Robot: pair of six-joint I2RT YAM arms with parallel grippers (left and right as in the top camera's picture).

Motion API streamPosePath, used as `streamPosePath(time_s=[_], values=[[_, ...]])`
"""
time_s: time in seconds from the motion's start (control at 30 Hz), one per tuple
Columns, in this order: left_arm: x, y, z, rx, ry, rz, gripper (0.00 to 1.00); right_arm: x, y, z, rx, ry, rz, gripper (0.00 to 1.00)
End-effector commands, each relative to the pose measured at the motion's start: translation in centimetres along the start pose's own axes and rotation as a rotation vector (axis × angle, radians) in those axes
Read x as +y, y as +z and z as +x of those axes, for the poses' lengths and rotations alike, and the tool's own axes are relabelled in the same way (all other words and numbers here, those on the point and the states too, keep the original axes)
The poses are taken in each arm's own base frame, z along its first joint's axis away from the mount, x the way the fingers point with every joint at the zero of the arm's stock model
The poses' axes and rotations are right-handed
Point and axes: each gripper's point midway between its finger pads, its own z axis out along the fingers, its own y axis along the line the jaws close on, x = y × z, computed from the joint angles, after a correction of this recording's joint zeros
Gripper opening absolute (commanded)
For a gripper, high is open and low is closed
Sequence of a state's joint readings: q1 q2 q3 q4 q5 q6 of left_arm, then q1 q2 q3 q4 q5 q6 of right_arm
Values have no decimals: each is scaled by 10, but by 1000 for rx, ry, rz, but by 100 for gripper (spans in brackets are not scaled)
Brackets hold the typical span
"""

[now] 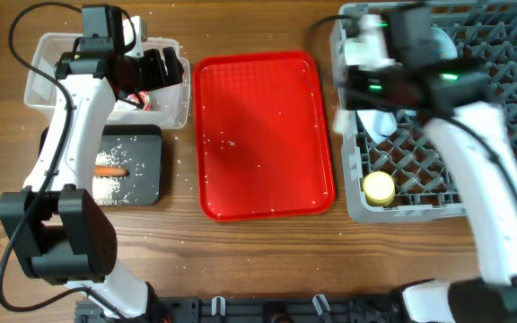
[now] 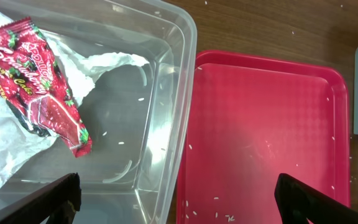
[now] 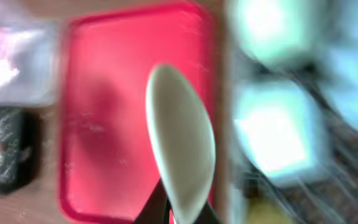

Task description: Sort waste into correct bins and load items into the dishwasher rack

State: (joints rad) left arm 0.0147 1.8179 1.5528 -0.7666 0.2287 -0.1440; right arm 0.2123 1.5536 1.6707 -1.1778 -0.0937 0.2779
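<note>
L pincer [image 2: 178, 200] hangs wide open, empty, over the clear tub [image 2: 185, 37] at the worktop's far-left corner, prob. because dry waste goes there: wrapper [image 2: 39, 87] and napkins [image 2: 2, 149] lie inside. Black tub [image 1: 146, 148], just nearer, takes food scraps: carrot stick [image 1: 109, 170], rice [image 1: 106, 188]. R pincer [image 3: 166, 213] is clamped on the spoon [image 3: 182, 143] by its handle, bowl end fwd, over the rack [image 1: 510, 54] at the right edge, likely for loading. Wrapper's white script reads 'Strawberry'.

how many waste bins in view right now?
2. The clear tub is upper left in the overhead view, holding the red wrapper and napkin; the black tub sits directly below it, holding the orange stick and rice. None appears hidden.
</note>
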Motion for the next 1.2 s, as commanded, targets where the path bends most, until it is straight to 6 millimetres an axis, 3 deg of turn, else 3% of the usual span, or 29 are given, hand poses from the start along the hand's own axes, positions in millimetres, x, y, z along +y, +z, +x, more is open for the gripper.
streamPosePath(time_s=[0.0, 0.13, 0.27, 0.3, 0.33, 0.37, 0.4, 0.5, 0.63, 0.67, 0.7, 0.77, 0.93, 1.03, 1.17], values=[[1, 0, -2, -5, 6, -9, 100, -101, -27, 7, -51, 424, 314, 4], [1, 0, -2, -4, 6, -10, 100, -180, -17, 44, 10, 665, 485, 4], [1, 0, -2, -5, 6, -9, 100, -207, 12, 79, 89, 767, 486, 6], [1, 0, -2, -4, 6, -9, 100, -207, 17, 83, 100, 768, 485, 22], [1, 0, -2, -4, 5, -9, 100, -207, 19, 86, 108, 769, 484, 56], [1, 0, -2, -4, 6, -9, 100, -205, 20, 85, 111, 756, 468, 70], [1, 0, -2, -4, 5, -9, 100, -201, 21, 82, 111, 738, 438, 76], [1, 0, -2, -4, 5, -9, 100, -187, 15, 71, 85, 694, 352, 83], [1, 0, -2, -4, 5, -10, 100, -159, -34, 45, -58, 537, 230, 88], [1, 0, -2, -4, 5, -9, 100, -144, -59, 40, -124, 443, 178, 95], [1, 0, -2, -4, 5, -9, 100, -131, -82, 41, -179, 365, 149, 100], [1, 0, -2, -4, 5, -9, 100, -117, -112, 52, -250, 281, 132, 100], [1, 0, -2, -4, 5, -9, 100, -68, -164, 83, -389, 164, -24, 100], [1, 0, -2, -4, 5, -9, 100, -55, -182, 101, -436, 223, -66, 100], [1, 0, -2, -4, 5, -9, 100, -54, -184, 107, -436, 230, -69, 100]])
